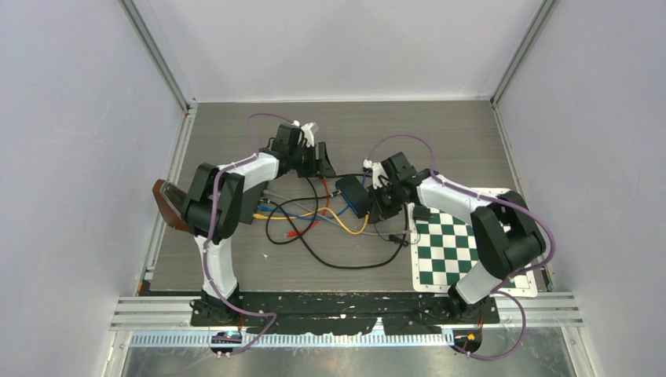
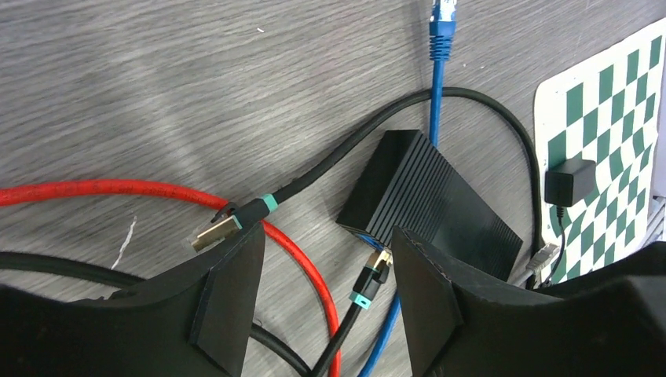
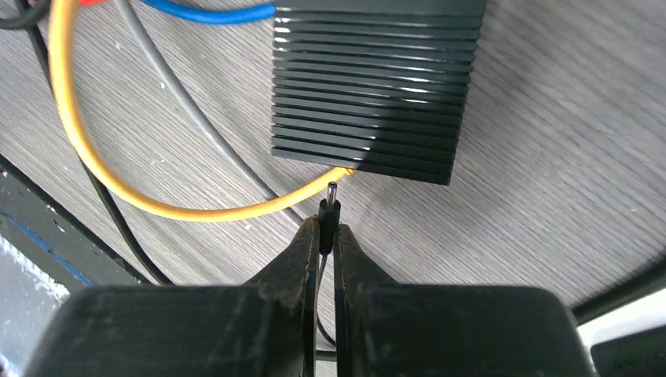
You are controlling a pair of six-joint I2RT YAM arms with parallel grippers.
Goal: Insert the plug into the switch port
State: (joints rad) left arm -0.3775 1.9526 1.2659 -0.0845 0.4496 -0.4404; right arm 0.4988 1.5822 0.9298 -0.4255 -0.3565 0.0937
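the right gripper [image 3: 327, 236] was clamped on the barrel plug [image 3: 329, 214], whose tip sat just short of the black network switch [image 3: 369, 94]. the plug was not yet inserted. the left gripper [image 2: 326, 242] hung open above the switch, empty.

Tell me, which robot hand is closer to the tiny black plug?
Right. The right gripper pinches the plug just short of the switch; the left gripper hangs open over the switch's other end.

Grey wood-grain table [image 1: 440, 133], pale lilac walls [image 1: 330, 47] on 3 sides, alu corner posts [image 1: 157, 53], even light
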